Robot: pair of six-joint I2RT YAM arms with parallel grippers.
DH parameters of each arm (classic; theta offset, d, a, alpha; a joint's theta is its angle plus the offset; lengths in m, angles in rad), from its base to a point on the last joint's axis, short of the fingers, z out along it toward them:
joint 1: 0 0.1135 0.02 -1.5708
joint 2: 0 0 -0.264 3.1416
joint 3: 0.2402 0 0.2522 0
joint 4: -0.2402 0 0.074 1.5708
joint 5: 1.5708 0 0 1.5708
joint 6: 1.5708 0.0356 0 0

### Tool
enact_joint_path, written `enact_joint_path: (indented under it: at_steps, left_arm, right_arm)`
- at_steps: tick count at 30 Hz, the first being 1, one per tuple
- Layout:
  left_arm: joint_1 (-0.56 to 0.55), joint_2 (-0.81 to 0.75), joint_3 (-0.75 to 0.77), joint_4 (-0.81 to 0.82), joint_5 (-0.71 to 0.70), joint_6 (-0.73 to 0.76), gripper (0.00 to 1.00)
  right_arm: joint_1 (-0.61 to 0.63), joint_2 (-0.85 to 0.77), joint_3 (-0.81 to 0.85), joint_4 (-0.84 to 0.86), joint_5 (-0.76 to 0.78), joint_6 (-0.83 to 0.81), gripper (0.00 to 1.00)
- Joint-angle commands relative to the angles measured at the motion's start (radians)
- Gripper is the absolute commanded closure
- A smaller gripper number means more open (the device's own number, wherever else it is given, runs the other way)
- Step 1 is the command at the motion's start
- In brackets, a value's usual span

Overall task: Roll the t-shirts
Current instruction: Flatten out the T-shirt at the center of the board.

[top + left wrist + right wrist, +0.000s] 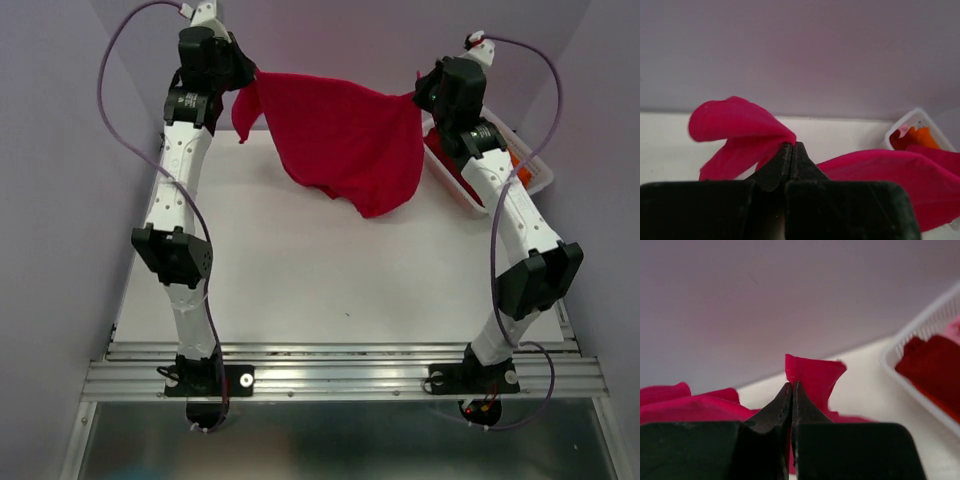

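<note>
Fabric of the crimson t-shirt (345,140) hung stretched above the table (300,270) toward 12 o'clock. My left gripper (792,146) pinched its 10 o'clock corner and my right gripper (791,385) its 2 o'clock corner, jaws pressed tight on cloth. The basket (920,322) sat at 2 o'clock.

The top camera looks down from above and behind the arm bases (205,378) and takes in the whole table (300,290). Each wrist camera sits very near behind the left gripper (792,149) or the right gripper (791,387), facing the back wall (800,50). All three views share the red t-shirt (345,140) and the basket (540,168).
</note>
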Motion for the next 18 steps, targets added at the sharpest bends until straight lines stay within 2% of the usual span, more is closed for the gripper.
enact_joint_path:
  at_steps: [1,4,5,6,8,9,11,13,14,15,16,17,18]
  left_arm:
    - [0.061,-0.167,-0.019,0.173,0.12,-0.007,1.0]
    - [0.081,-0.299,-0.218,0.256,0.143,-0.007,1.0]
    - [0.083,-0.368,-0.279,0.287,0.14,-0.004,1.0]
    - [0.081,-0.405,-0.418,0.304,0.137,0.0,1.0]
    - [0.083,-0.48,-0.583,0.368,0.132,0.0,1.0]
    - [0.083,-0.553,-0.669,0.385,0.137,-0.006,1.0]
    - [0.083,-0.653,-0.987,0.411,0.136,-0.019,1.0]
    - [0.081,-0.721,-1.153,0.42,0.117,-0.04,1.0]
    - [0.081,-0.781,-1.232,0.436,0.12,-0.046,0.94]
    - [0.081,-0.807,-1.383,0.439,0.128,-0.051,0.8]
    - [0.081,-0.822,-1.451,0.437,0.138,-0.053,0.6]
    - [0.081,-0.836,-1.499,0.404,0.146,-0.06,0.3]
    - [0.081,-0.835,-1.539,0.382,0.149,-0.071,0.24]
  right_arm:
    - [0.005,-0.058,0.153,0.185,-0.053,-0.113,0.99]
    - [0.005,-0.183,-0.052,0.286,-0.08,-0.107,0.99]
    - [0.005,-0.267,-0.205,0.326,-0.092,-0.095,0.99]
    - [0.005,-0.309,-0.282,0.35,-0.097,-0.09,0.99]
    - [0.005,-0.386,-0.431,0.389,-0.118,-0.067,0.99]
    - [0.005,-0.456,-0.564,0.394,-0.128,-0.044,0.99]
    - [0.005,-0.554,-0.756,0.392,-0.154,0.005,0.99]
    - [0.005,-0.622,-0.885,0.374,-0.174,0.043,0.99]
    - [0.005,-0.656,-0.953,0.371,-0.198,0.059,0.98]
    - [0.005,-0.718,-1.064,0.346,-0.2,0.098,0.94]
    - [0.005,-0.749,-1.112,0.329,-0.2,0.117,0.86]
    - [0.005,-0.777,-1.157,0.313,-0.202,0.148,0.74]
    - [0.005,-0.804,-1.192,0.294,-0.198,0.159,0.63]
